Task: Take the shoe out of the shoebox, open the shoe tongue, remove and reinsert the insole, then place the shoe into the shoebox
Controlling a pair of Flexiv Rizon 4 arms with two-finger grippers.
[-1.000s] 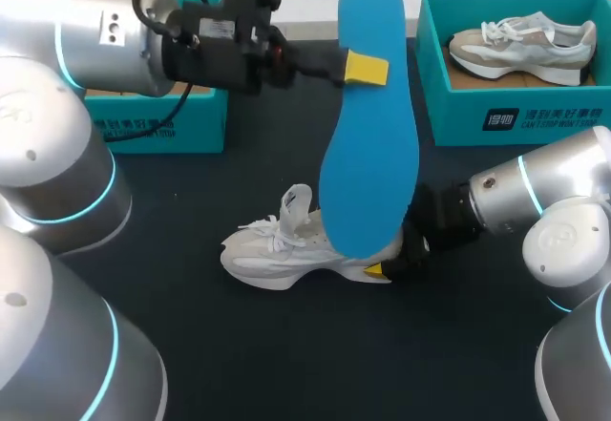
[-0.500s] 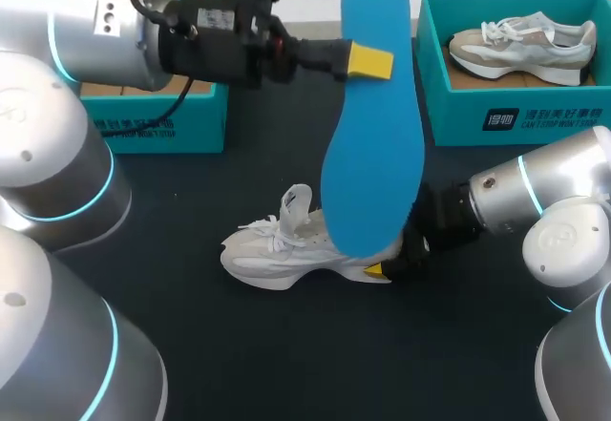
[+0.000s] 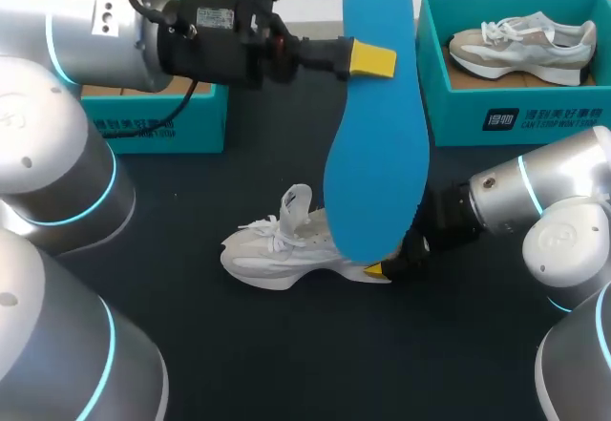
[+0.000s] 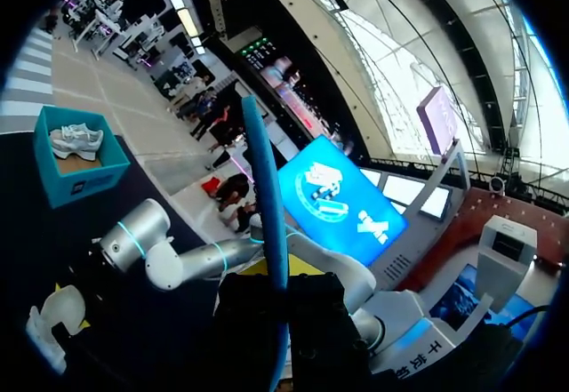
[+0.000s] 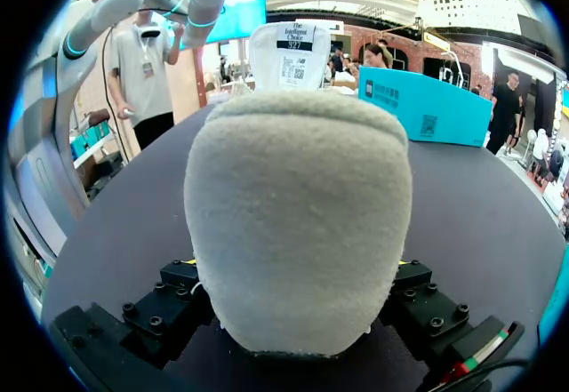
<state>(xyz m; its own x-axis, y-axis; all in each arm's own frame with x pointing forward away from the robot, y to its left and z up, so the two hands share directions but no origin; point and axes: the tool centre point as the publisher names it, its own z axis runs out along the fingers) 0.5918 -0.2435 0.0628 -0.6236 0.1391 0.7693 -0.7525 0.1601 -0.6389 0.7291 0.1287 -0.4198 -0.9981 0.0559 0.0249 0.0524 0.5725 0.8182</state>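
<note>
A long blue insole point(image 3: 377, 115) hangs upright above the table, its lower end in front of the white shoe's point(image 3: 277, 249) heel. My left gripper point(image 3: 370, 59) is shut on the insole's upper part, coming from the left. In the left wrist view the insole point(image 4: 267, 196) shows edge-on, rising out of my left gripper point(image 4: 280, 299). The shoe lies on its sole at the table's middle, tongue raised. My right gripper point(image 3: 387, 261) holds the shoe's heel from the right. In the right wrist view the grey heel point(image 5: 298, 223) fills the space between the fingers of my right gripper point(image 5: 298, 321).
A teal shoebox point(image 3: 516, 120) at the back right holds a second grey and white shoe point(image 3: 520, 44). Another teal shoebox point(image 3: 158, 125) stands at the back left, mostly hidden behind my left arm. Dark table surface lies open in front of the shoe.
My left gripper has lifted the insole slightly and shifted it a little to the right. The shoe and my right arm have not moved.
</note>
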